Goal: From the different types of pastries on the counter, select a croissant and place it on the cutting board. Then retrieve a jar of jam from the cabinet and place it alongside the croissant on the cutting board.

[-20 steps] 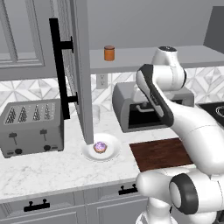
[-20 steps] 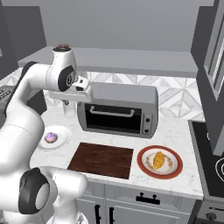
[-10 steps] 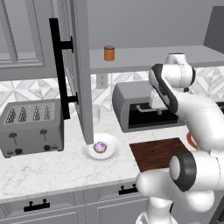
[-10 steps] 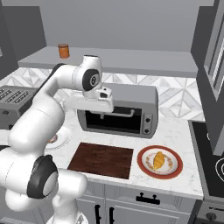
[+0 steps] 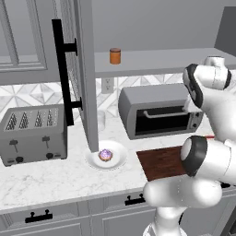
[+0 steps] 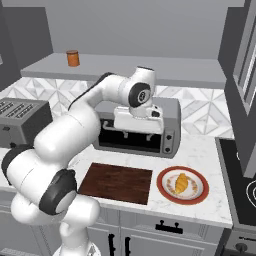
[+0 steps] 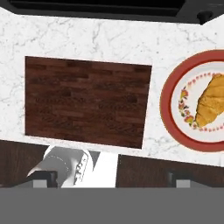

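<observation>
The golden croissant [image 6: 181, 183] [image 7: 210, 105] lies on a red-rimmed plate [image 6: 165, 186] on the white counter [image 6: 210, 150]. Left of it sits the dark brown cutting board [image 6: 117, 182] [image 7: 87, 100] [image 5: 161, 161], bare. My gripper [image 6: 137, 134] [image 7: 111, 177] hangs open and holds nothing. It is above the board's near half, in front of the toaster oven. The orange jar of jam [image 5: 115, 56] [image 6: 73, 58] stands on the cabinet shelf [image 5: 156, 60], and the cabinet door [image 5: 85, 69] is swung open. A purple-frosted cupcake [image 5: 105, 155] rests on a white plate.
A grey toaster oven [image 6: 170, 120] stands at the back behind the board. A toaster [image 5: 32, 133] sits at the left end of the counter. The open cabinet door juts out over the cupcake plate [image 5: 120, 154]. A black stovetop [image 6: 245, 170] borders the counter at the right.
The arm has swung right along the toaster oven's front, from over the cupcake's side to above the board's near half.
</observation>
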{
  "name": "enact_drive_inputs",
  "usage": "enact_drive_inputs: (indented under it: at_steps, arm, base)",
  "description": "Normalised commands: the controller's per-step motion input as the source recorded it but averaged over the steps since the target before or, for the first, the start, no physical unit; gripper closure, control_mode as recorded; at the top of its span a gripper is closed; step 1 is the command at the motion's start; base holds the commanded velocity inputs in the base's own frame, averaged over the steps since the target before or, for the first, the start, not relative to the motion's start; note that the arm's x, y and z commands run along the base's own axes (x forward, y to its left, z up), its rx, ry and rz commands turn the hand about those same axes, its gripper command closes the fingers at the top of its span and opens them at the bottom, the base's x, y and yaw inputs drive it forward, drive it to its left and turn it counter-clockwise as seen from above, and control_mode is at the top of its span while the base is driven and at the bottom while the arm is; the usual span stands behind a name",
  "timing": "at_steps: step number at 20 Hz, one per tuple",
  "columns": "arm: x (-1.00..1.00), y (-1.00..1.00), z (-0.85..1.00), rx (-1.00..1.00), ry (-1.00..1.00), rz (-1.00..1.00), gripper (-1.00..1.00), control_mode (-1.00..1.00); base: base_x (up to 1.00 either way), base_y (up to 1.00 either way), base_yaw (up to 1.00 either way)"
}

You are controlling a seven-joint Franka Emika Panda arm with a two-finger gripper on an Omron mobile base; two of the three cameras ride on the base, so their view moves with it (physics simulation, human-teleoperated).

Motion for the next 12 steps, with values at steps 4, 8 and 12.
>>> enact_drive_inputs:
  at_steps: [4, 8, 12]
  arm:
    - [0.00, -1.00, -0.35, 0.11, -0.27, 0.00, -1.00, -1.00]
    - [0.00, -0.94, -0.45, 0.06, -0.27, 0.01, -1.00, -1.00]
    - [0.00, -0.67, -0.65, -0.21, 0.00, 0.07, -1.00, -1.00]
  base:
    - [0.00, 0.00, 0.00]
    - [0.00, 0.00, 0.00]
    - [0.00, 0.00, 0.00]
